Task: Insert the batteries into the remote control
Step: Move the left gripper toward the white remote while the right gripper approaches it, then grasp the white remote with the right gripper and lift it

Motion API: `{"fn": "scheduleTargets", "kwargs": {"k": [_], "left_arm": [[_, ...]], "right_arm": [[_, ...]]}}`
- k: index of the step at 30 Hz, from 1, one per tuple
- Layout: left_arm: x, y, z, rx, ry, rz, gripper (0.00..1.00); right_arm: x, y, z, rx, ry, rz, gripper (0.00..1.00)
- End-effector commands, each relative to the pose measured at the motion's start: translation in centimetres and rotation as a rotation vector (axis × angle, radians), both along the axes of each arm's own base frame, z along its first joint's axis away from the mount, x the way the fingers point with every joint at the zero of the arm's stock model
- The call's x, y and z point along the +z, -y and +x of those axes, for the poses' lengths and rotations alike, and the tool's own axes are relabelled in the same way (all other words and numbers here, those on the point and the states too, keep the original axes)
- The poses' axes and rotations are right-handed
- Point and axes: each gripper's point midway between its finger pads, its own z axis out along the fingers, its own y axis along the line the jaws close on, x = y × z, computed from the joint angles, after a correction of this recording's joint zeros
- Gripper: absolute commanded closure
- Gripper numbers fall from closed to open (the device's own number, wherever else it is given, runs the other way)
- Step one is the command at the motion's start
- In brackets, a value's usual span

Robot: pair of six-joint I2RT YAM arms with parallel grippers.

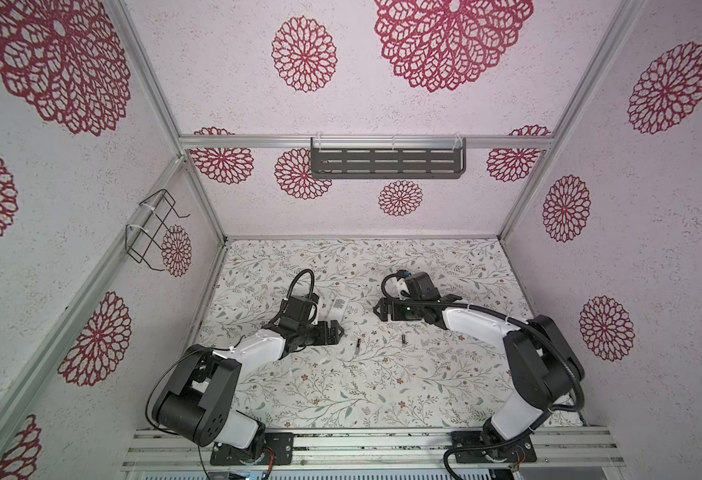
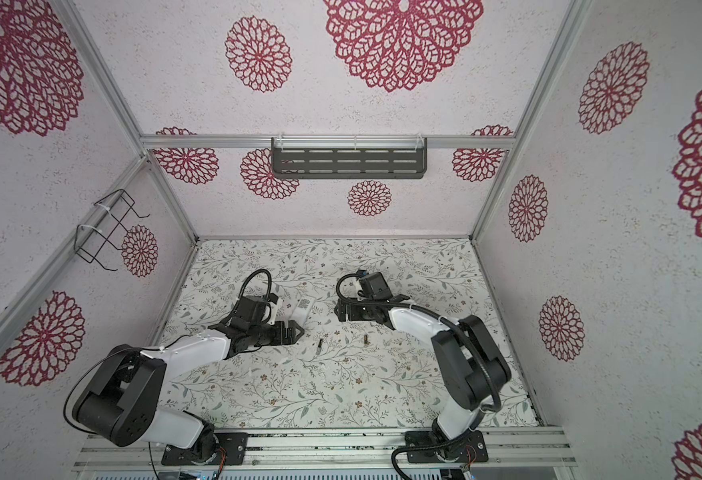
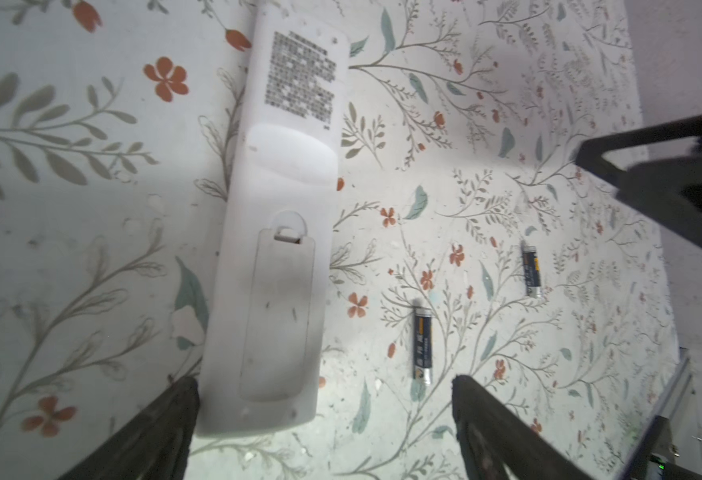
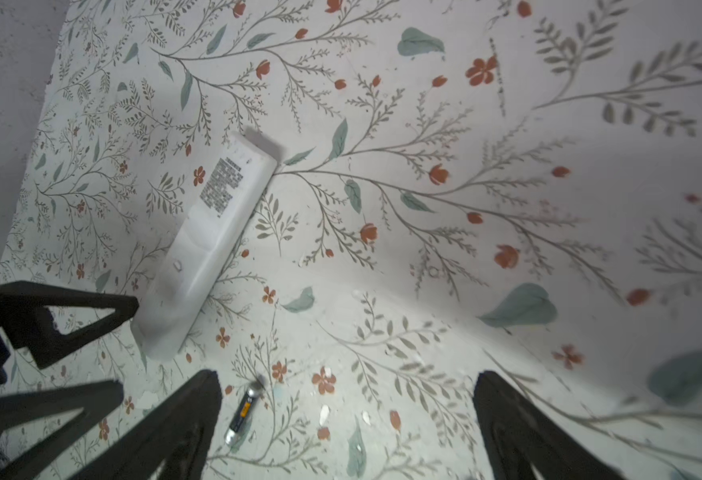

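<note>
On the floral table (image 1: 382, 395), left of centre in both top views: remote control (image 1: 337, 309), white, lying flat, label face up. The left wrist view shows its battery cover (image 3: 276, 316) seated shut.

Loose on the table, apart from each other and clear of the remote control: near battery (image 3: 423, 345), alongside the cover end, and far battery (image 3: 531, 270), farther out toward the right arm. Both lie roughly parallel to the remote control.

Just over the cover end, left gripper (image 3: 324, 381): jaws spread wide, nothing held. The remote's end lies between its fingers (image 3: 166, 424), close to one; I cannot tell if they touch.

Across from it, right gripper (image 4: 347, 376): jaws equally wide, empty, over bare table, apart from the remote control.
</note>
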Motion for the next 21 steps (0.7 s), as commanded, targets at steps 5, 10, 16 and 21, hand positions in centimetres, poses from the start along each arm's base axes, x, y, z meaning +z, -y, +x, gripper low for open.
{"fn": "scheduleTargets", "kwargs": {"k": [5, 10, 16, 21], "left_arm": [[4.5, -3.4, 2.1, 0.218, 0.136, -0.015, 0.02], [9.0, -11.7, 0.9, 0.527, 0.206, 0.088, 0.03], [13.5, -16.3, -1.8, 0.662, 0.259, 0.137, 0.03], [15.7, -17.1, -3.4, 0.665, 0.296, 0.129, 0.03]], "right_arm": [[-0.2, -5.5, 1.0, 0.063, -0.056, 0.002, 0.01], [-0.9, -8.9, 0.4, 0.085, -0.067, -0.038, 0.01], [-2.5, -12.0, -0.2, 0.039, -0.095, -0.093, 0.01], [-3.4, -14.8, -0.3, 0.058, -0.107, -0.088, 0.01]]}}
